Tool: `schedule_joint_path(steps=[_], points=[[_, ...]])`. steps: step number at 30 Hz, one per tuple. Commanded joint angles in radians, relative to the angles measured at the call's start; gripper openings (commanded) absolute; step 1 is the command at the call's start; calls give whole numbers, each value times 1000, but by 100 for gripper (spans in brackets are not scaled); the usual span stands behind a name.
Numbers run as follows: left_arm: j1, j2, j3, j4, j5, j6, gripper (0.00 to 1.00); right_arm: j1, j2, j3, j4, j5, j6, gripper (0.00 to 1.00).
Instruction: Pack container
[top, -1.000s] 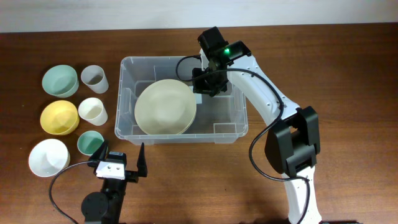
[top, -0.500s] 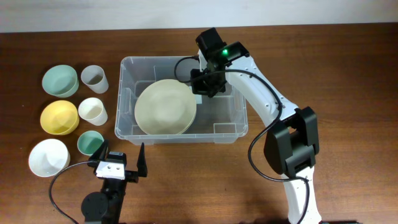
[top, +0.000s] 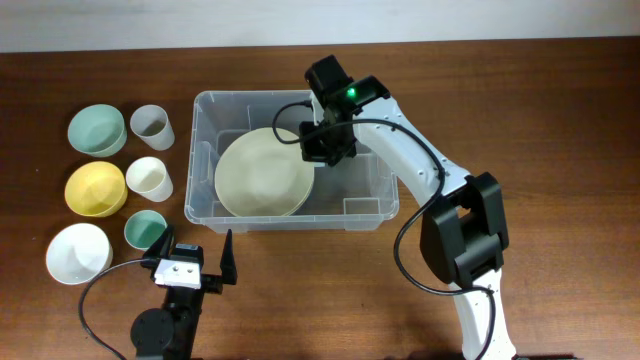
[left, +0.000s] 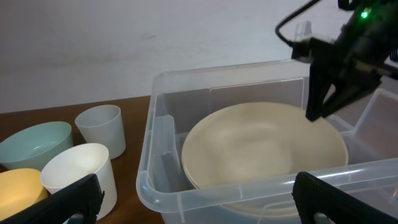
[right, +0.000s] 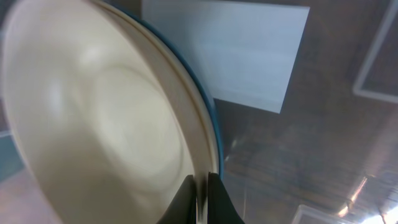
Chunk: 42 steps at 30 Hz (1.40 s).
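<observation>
The container (top: 205, 110), a large clear bin, stands mid-table and holds a large cream bowl (top: 262, 175) tilted on its left side. My right gripper (top: 318, 150) reaches down into the bin and is shut on the bowl's right rim. In the right wrist view the black fingers (right: 186, 196) pinch the thin cream rim of the bowl (right: 106, 124), with a blue edge (right: 210, 112) just behind it and the bin's white label (right: 236, 50) beyond. My left gripper (top: 197, 250) stands open in front of the bin's near wall (left: 249, 186), with nothing between its fingers.
Left of the bin stand a mint bowl (top: 97, 128), a grey cup (top: 151, 124), a yellow bowl (top: 96, 188), a white cup (top: 148, 178), a small teal cup (top: 146, 229) and a white bowl (top: 78, 252). The right arm arches over the bin's right side.
My right gripper has shifted slightly left inside the bin and its jaws have closed onto the cream bowl's rim. The left arm has not moved.
</observation>
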<state>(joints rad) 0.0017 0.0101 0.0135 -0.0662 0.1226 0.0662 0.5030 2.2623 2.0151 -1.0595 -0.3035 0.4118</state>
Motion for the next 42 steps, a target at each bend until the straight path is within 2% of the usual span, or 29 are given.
schedule_joint_path(steps=[1, 9, 12, 16, 18, 19, 20, 21, 23, 24, 31, 37, 42], points=[[6, -4, -5, -3, 0, -6, 100, 8, 22, -29, 12, 10, -3, 4], [6, -4, -5, -2, 0, -6, 100, -5, 22, 28, 1, 25, -3, 4], [6, -4, -5, -3, 0, -6, 100, -8, 21, 140, -85, 92, -4, 4], [6, -4, -5, -3, 0, -6, 100, -13, 21, 409, -270, 196, -26, 6], [6, -4, -5, -3, 0, -6, 100, -23, 21, 552, -371, 261, -45, 16], [6, -4, -5, -3, 0, -6, 100, -31, 20, 623, -425, 308, -45, 34], [6, -4, -5, -3, 0, -6, 100, -40, 20, 690, -475, 355, -45, 63], [6, -4, -5, -3, 0, -6, 100, -63, 20, 806, -563, 433, -37, 99], [6, -4, -5, -3, 0, -6, 100, -116, 11, 953, -639, 456, -68, 99], [6, -4, -5, -3, 0, -6, 100, -143, -10, 967, -639, 446, -59, 99], [6, -4, -5, -2, 0, -6, 100, -330, -82, 935, -639, 446, -105, 99], [6, -4, -5, -3, 0, -6, 100, -558, -81, 756, -639, 386, -105, 99], [6, -4, -5, -3, 0, -6, 100, -662, -81, 577, -639, 314, -105, 99]])
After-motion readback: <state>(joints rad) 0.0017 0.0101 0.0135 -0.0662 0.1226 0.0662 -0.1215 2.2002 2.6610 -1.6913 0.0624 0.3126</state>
